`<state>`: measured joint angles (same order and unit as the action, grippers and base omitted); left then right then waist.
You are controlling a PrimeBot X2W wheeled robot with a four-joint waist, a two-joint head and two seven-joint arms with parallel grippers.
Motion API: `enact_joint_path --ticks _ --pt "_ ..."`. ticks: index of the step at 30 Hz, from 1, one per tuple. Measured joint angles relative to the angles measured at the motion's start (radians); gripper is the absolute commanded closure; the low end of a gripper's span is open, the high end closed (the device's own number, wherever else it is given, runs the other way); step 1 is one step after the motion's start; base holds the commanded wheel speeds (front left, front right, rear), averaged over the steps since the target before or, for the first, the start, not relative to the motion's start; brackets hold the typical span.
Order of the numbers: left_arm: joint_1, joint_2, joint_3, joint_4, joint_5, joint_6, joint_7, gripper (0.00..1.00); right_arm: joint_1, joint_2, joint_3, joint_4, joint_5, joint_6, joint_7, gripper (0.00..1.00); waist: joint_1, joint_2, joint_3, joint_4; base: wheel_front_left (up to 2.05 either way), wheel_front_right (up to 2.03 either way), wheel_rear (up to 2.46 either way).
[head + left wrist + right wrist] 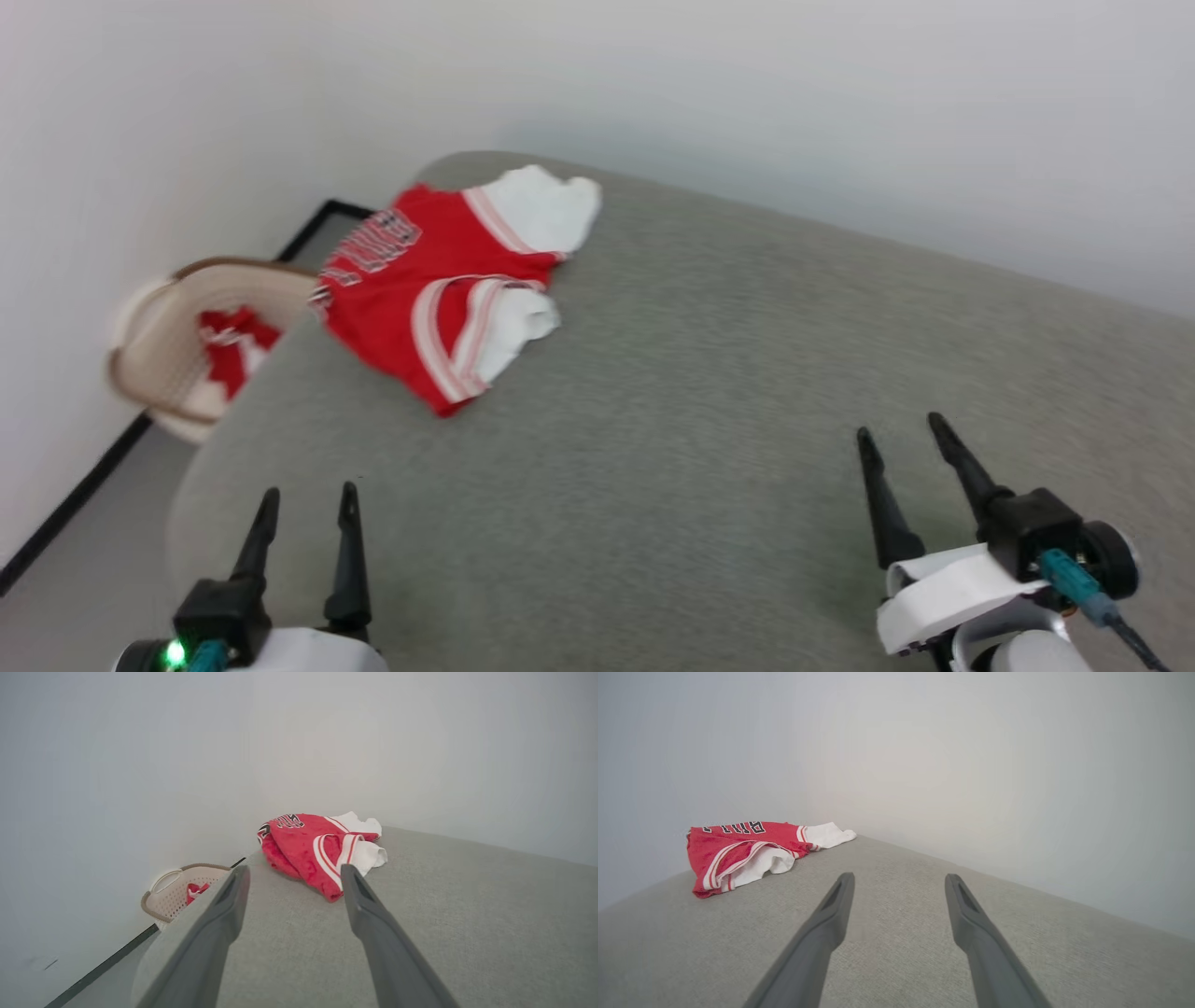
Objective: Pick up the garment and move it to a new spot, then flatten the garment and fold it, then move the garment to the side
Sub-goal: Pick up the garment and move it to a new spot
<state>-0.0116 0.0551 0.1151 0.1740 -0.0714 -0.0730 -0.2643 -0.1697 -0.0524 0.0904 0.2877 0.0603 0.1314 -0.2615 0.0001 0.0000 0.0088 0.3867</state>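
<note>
The garment, a red jersey with white sleeves, striped trim and block lettering, lies folded over on itself at the far left of the grey cushioned surface. It also lies ahead of my left gripper in the left wrist view as the garment, and at the far left as the garment in the right wrist view. My left gripper is open at the lower left, well short of the garment. At the lower right my right gripper is open, holding nothing; its fingers frame bare cushion around my right gripper.
A beige perforated basket stands on the floor off the surface's left edge, with a red cloth scrap inside; the basket is seen beside my left finger. White walls close in behind and to the left. A black baseboard strip runs along the floor.
</note>
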Motion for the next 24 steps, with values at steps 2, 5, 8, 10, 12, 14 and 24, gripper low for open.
enact_joint_path --ticks 2,5,8,10,12,14,24 --pt "0.004 -0.002 0.010 0.000 -0.011 0.004 0.000 0.00 -0.003 0.000 0.024 0.007 0.003 0.000 0.000 0.00 0.0000 0.0000 -0.004 0.036 0.00 0.00 0.00" --pt "0.014 -0.002 0.034 -0.015 -0.025 0.020 0.000 0.00 -0.041 0.002 0.072 0.027 0.005 0.000 0.000 0.00 0.0000 0.0000 -0.003 0.082 0.00 0.00 0.00" --pt "0.020 -0.002 0.056 -0.034 -0.044 0.031 0.000 0.00 -0.087 0.002 0.114 0.053 0.010 0.000 -0.002 0.00 0.0000 0.0000 0.005 0.115 0.00 0.00 0.00" --pt "0.030 -0.002 0.066 -0.040 -0.072 0.040 0.000 0.00 -0.113 0.002 0.143 0.072 0.011 0.000 -0.002 0.00 0.0000 0.0000 0.017 0.129 0.00 0.00 0.00" --pt "0.041 -0.003 0.070 -0.045 -0.101 0.052 0.000 0.00 -0.139 0.002 0.168 0.090 0.022 0.000 -0.002 0.00 0.0000 0.0000 0.031 0.138 0.00 0.00 0.00" --pt "0.044 -0.003 0.071 -0.055 -0.119 0.062 0.000 0.00 -0.158 0.002 0.188 0.105 0.030 0.000 -0.002 0.00 0.0000 0.0000 0.042 0.145 0.00 0.00 0.00" --pt "0.030 -0.003 0.039 -0.030 -0.140 0.036 0.000 0.00 -0.185 -0.002 0.189 0.114 0.043 0.000 -0.002 0.00 0.0000 0.0000 0.073 0.148 0.00 0.00 0.00"
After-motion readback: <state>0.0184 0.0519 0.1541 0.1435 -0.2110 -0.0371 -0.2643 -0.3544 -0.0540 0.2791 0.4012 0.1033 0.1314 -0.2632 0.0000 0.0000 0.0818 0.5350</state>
